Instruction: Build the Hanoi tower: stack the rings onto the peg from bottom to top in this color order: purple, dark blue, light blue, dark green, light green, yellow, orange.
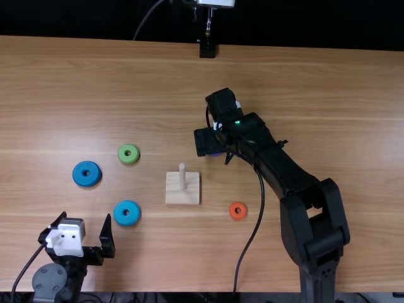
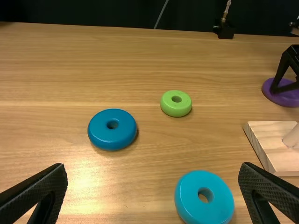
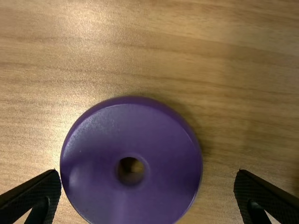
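Shows the green ring (image 1: 124, 154), darker blue ring (image 1: 81, 175) and lighter blue ring (image 1: 122, 215) left of the bare peg (image 1: 182, 177) — the orange ring (image 1: 233, 211) right of it. Shows the purple ring (image 1: 216, 155) partly hidden beneath the right gripper (image 1: 218, 149).

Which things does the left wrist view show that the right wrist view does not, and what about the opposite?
Left wrist view, not right wrist view: the darker blue ring, the lighter blue ring, the green ring, the peg on its square wooden base, and the left gripper, open.

Right wrist view, not left wrist view: the center hole of the purple ring, with wood visible through it.

Both: the purple ring itself, the right gripper and the table.
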You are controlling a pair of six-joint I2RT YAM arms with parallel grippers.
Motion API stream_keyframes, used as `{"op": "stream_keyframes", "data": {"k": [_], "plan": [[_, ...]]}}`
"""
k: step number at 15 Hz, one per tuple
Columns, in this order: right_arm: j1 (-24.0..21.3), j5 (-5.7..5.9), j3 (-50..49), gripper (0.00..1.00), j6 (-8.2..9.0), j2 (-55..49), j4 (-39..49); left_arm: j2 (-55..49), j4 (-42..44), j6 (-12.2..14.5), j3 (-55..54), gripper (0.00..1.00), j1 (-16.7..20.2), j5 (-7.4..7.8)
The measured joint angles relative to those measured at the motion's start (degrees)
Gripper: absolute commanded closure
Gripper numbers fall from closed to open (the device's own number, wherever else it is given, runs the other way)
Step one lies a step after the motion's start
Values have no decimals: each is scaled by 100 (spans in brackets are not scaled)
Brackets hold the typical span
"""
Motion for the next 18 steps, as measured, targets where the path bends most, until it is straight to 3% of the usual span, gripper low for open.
{"op": "stream_keyframes", "data": {"k": [11, 15, 18], "plan": [[81, 39, 378, 0, 9, 361, -90, 0, 2, -2, 0, 0, 0, 0], [116, 46, 387, 0, 374, 361, -85, 0, 2, -2, 0, 0, 0, 0], [116, 44, 387, 0, 476, 361, -96, -2, 2, 0, 0, 0, 0, 0]]}}
